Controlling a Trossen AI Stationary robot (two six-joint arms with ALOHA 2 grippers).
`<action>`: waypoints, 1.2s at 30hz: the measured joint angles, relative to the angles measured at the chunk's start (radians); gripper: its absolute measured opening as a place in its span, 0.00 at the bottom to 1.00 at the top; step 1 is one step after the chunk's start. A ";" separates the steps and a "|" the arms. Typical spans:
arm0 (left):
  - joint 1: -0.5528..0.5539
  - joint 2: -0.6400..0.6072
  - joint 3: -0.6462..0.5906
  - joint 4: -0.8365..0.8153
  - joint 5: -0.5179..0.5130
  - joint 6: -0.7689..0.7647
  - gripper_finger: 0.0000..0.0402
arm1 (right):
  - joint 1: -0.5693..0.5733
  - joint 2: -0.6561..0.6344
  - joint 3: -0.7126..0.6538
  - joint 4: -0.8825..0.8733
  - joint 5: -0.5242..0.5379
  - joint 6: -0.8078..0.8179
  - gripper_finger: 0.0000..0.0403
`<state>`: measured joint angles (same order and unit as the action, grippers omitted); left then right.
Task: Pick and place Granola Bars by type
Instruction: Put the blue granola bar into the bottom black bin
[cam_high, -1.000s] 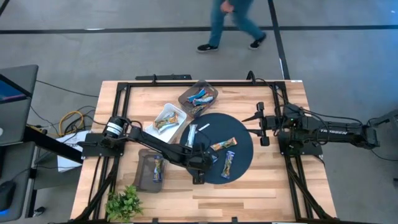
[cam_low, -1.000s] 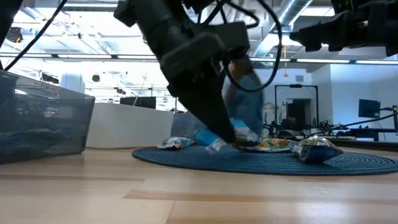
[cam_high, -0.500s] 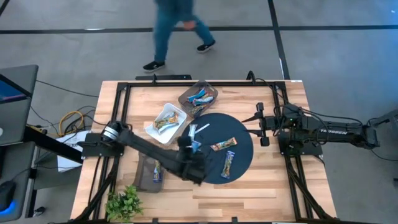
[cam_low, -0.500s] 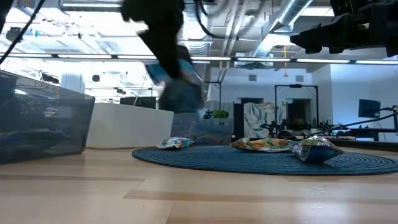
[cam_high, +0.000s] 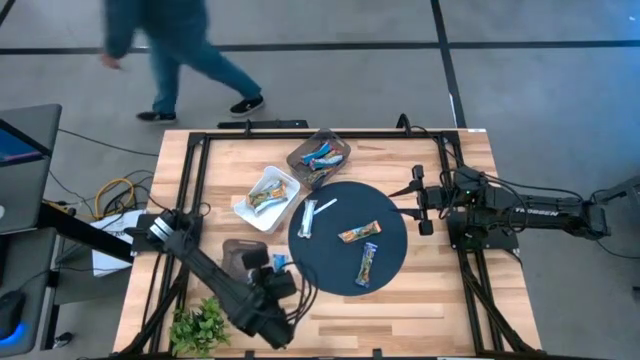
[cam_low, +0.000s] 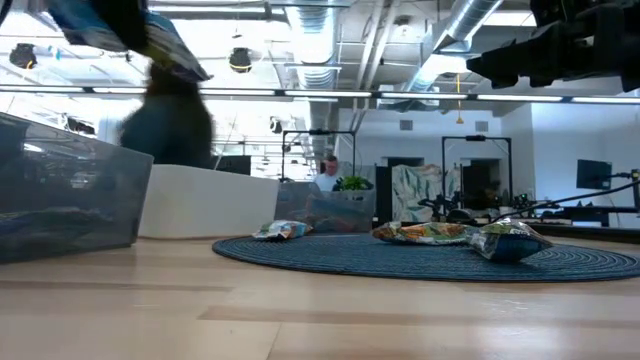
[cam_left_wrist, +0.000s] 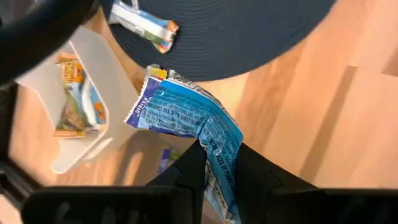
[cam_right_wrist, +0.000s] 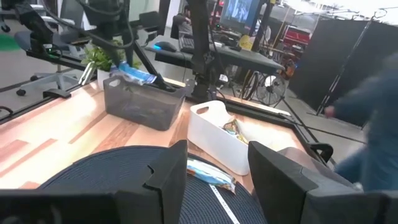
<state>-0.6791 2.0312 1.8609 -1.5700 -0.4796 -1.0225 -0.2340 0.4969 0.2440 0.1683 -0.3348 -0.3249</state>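
My left gripper (cam_high: 274, 272) is shut on a blue granola bar (cam_high: 279, 263), high over the near left of the table beside the grey tray (cam_high: 238, 268); the right wrist view shows the bar (cam_right_wrist: 134, 73) above that tray (cam_right_wrist: 143, 102). A white bar (cam_high: 308, 217), an orange-brown bar (cam_high: 357, 233) and a blue-and-silver bar (cam_high: 367, 262) lie flat on the round dark mat (cam_high: 390, 270). My right gripper (cam_high: 420, 200) waits open at the mat's right edge. My left gripper pinches the blue bar between its two fingers (cam_left_wrist: 193, 171) at one end of the wrapper (cam_left_wrist: 219, 152). The fingers slant downward. The rest of the bar (cam_left_wrist: 177, 109) sticks out past the fingertips, lifted clear of table and tray.
A white tray (cam_high: 267, 196) and a dark tray (cam_high: 320, 157) with bars stand beyond the mat's far left. A small plant (cam_high: 200, 325) sits at the near left corner. Black frame rails run along both sides. A person (cam_high: 165, 50) walks past the far edge.
My left gripper has lifted the blue bar off the mat's left part, carried it up and toward the table's left and near edges, and now holds it beside the grey tray. The person has walked leftward beyond the table.
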 joint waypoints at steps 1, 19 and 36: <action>-0.011 -0.001 0.000 0.001 0.001 -0.013 0.14 | 0.000 0.000 0.000 0.000 0.000 0.003 0.41; -0.063 -0.005 0.000 -0.001 0.094 0.101 0.14 | 0.000 0.000 0.000 0.000 0.000 0.003 0.41; -0.119 -0.355 -0.497 0.126 0.058 -0.229 0.14 | 0.000 0.000 0.000 -0.001 0.000 -0.005 0.41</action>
<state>-0.7986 1.6761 1.3643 -1.4439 -0.4221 -1.2516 -0.2340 0.4970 0.2443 0.1677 -0.3351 -0.3301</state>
